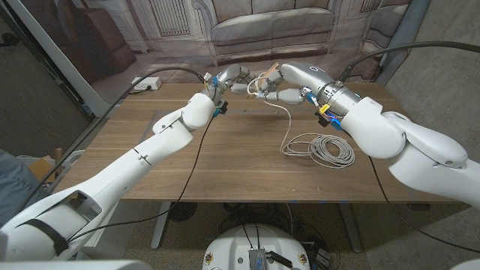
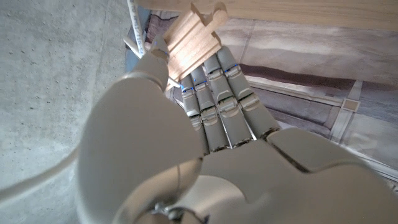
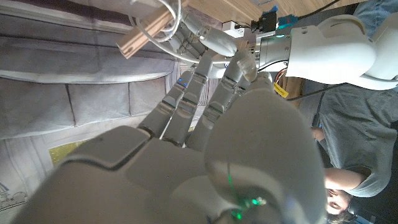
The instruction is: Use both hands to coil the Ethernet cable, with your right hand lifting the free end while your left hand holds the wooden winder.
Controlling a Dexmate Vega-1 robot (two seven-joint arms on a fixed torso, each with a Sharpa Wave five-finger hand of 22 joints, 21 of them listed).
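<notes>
My left hand [image 1: 234, 77] is raised over the table's far middle and grips the wooden winder [image 1: 265, 78]. In the left wrist view its fingers [image 2: 214, 93] wrap the winder [image 2: 196, 31], with white cable [image 2: 135, 25] beside it. My right hand [image 1: 283, 88] meets it from the right, and its fingertips pinch the white Ethernet cable [image 1: 287, 124] at the winder. From there the cable hangs down to a loose coil [image 1: 324, 148] on the table. The right wrist view shows cable loops [image 3: 163, 22] around the winder [image 3: 144, 36] above my right hand [image 3: 205, 124].
A white power strip [image 1: 146, 83] lies at the wooden table's [image 1: 225, 165] back left, with black cables running past both arms. A person [image 3: 357, 137] stands near the table. A printed sofa backdrop hangs behind the table.
</notes>
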